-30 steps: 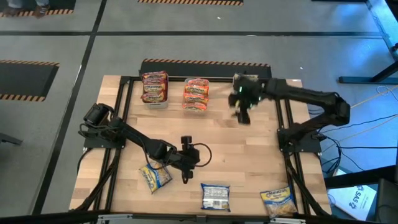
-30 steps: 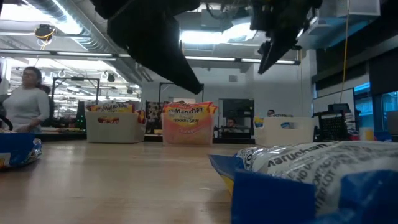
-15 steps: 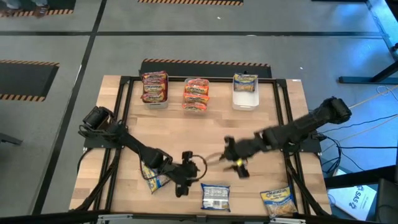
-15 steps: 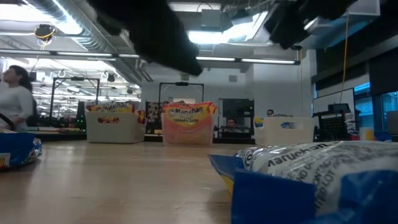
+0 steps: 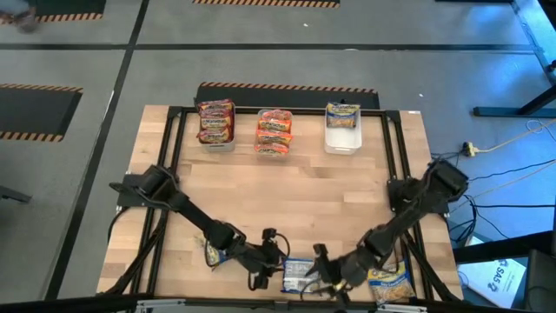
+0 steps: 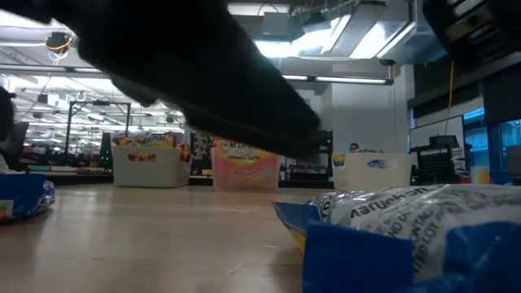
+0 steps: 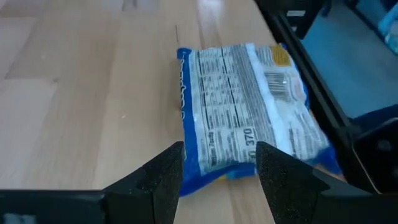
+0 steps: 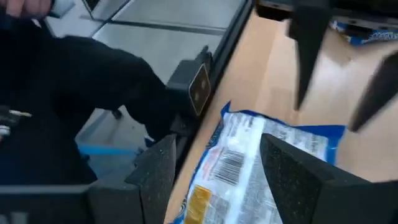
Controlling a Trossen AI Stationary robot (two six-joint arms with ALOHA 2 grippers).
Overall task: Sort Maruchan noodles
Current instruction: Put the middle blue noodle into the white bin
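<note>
My bench (image 5: pixel 347 200) was pale wood planks inside a black frame (image 5: pixel 170 165), standing on grey floor (image 5: pixel 78 52) crossed by dark lines and yellow-black hazard tape (image 5: pixel 287 87). Beyond the far edge, bright ceiling strip lights (image 6: pixel 342 37) lit an open workshop with dark monitors (image 6: pixel 435 159) at right.

Both arms are dark, nearly black, built from slim tubular links joined by bulkier rounded joint housings. The left arm (image 5: pixel 187 213) carries a thin black cable that curls in a loop just behind its jaws. The right arm (image 5: pixel 408 213) looks the same, with a chunky block at its shoulder. The left gripper (image 7: pixel 214 171) ends in two matte black fingers (image 7: pixel 163 177), broad and flat-faced, angular like wedges, rising from a dark bar across the wrist. The right gripper (image 8: pixel 214 165) has matching black fingers (image 8: pixel 292 171), faceted and slightly textured.
</note>
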